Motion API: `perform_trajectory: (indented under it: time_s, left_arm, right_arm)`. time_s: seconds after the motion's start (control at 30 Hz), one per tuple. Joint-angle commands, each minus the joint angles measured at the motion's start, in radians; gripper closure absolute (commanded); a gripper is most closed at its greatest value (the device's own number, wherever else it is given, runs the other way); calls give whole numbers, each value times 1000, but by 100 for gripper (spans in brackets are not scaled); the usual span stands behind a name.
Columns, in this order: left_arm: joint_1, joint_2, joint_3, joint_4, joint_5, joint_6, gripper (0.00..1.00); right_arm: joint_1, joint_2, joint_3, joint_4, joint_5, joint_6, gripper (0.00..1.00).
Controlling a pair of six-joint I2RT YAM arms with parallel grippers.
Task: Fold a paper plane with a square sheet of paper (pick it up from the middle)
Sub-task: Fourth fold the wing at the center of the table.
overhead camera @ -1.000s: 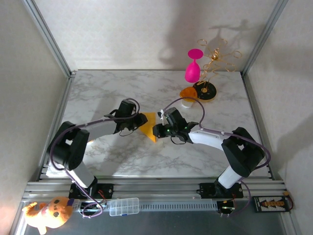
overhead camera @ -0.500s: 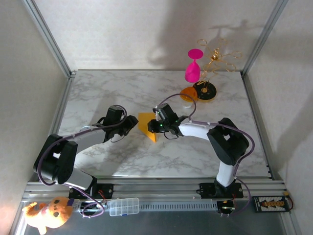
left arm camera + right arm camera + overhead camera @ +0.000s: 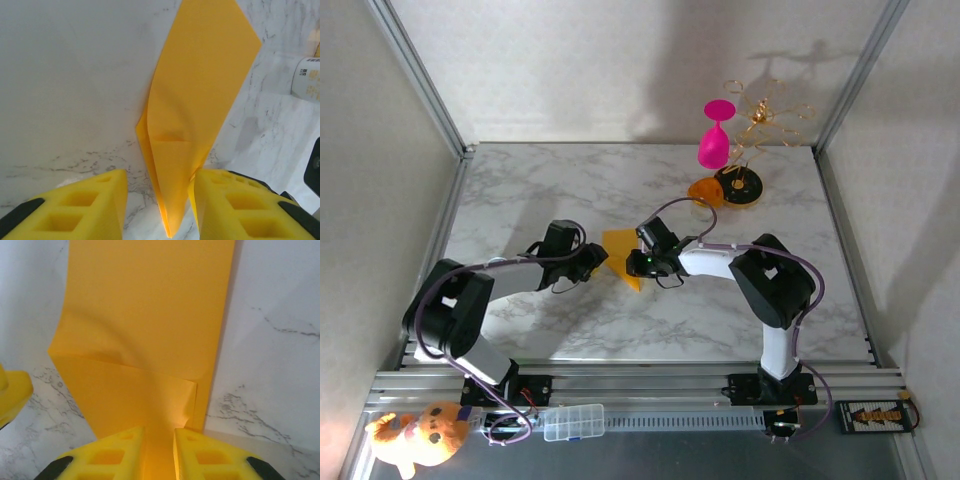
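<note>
The square sheet of paper (image 3: pixel 618 246) is yellow-orange and folded into a creased pointed shape. It lies on the marble table (image 3: pixel 540 190) between the two arms, its tip pointing toward the near edge. In the left wrist view the paper (image 3: pixel 200 90) narrows to a tip between my left gripper's (image 3: pixel 159 176) spread fingers, and the right finger (image 3: pixel 225 200) touches its edge. My left gripper (image 3: pixel 596 258) sits at the sheet's left side. My right gripper (image 3: pixel 637 264) is at its right side. Its fingers (image 3: pixel 125 455) rest on the paper (image 3: pixel 150 315) a narrow gap apart, and a folded flap shows just ahead of them.
At the back right stand a pink goblet (image 3: pixel 714 140), a gold wire stand (image 3: pixel 765 112), an orange-and-black disc (image 3: pixel 739 186) and a small white cup with an orange top (image 3: pixel 703 192). A plush toy (image 3: pixel 415 436) and a clear box (image 3: pixel 573 421) lie by the near rail.
The left gripper backed off the paper toward the left, then came forward to its tip again. The right arm's elbow swung left while its gripper stayed at the paper's right edge.
</note>
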Motion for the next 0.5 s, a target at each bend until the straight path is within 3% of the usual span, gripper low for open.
perform_trajectory:
  time_s: [0.0,0.47]
  left_arm:
    - [-11,29,41,19,29,13,63]
    - [-14,108,101,-8,39,50,65]
  right_arm:
    - [-8,32,7,-43,25,17,77]
    - [-13,35,-8,-37,12,15,77]
